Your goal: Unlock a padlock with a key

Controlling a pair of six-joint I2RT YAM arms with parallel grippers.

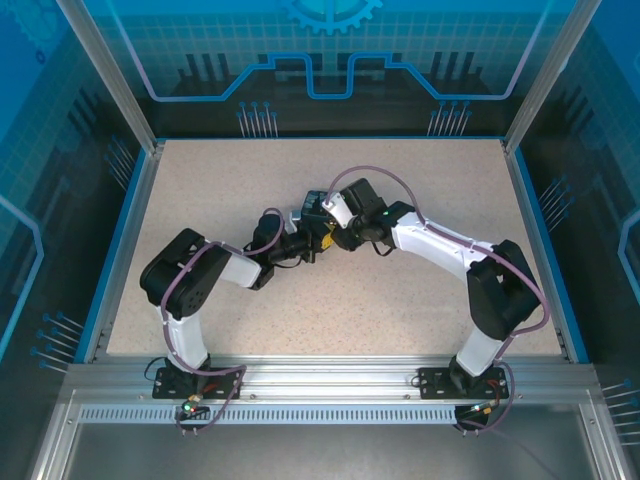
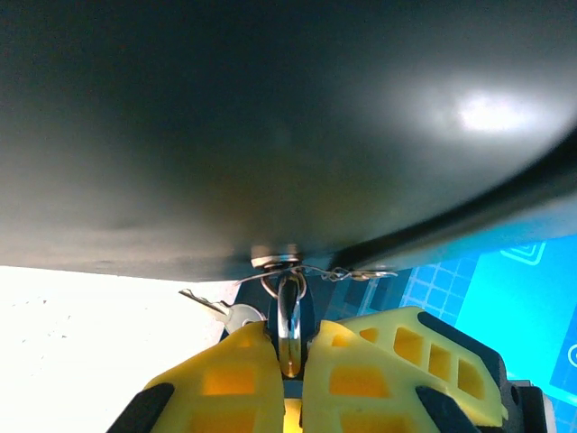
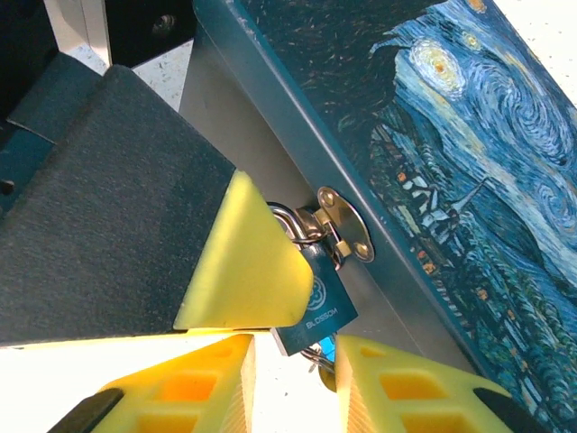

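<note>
The blue padlock (image 3: 323, 302) hangs by its silver shackle from the brass hasp (image 3: 343, 222) on the swirl-painted box (image 3: 451, 144). My left gripper (image 2: 290, 350) is shut on the padlock (image 2: 289, 317); one of its yellow fingers (image 3: 245, 262) lies flat against the lock's face. A small metal key (image 2: 224, 310) sticks out to the left beside the lock, on a thin wire ring (image 2: 347, 273). My right gripper (image 3: 296, 363) sits just below the padlock, open, with the lock's bottom edge and a bit of metal ring (image 3: 315, 354) in the gap near its right finger. Both grippers meet at mid-table (image 1: 318, 236).
The box's dark side wall is close in front of the left gripper. Speckled tabletop (image 1: 400, 300) stretches all round the arms, bounded by a blue rim (image 1: 540, 240) and dark and blue printed panels behind.
</note>
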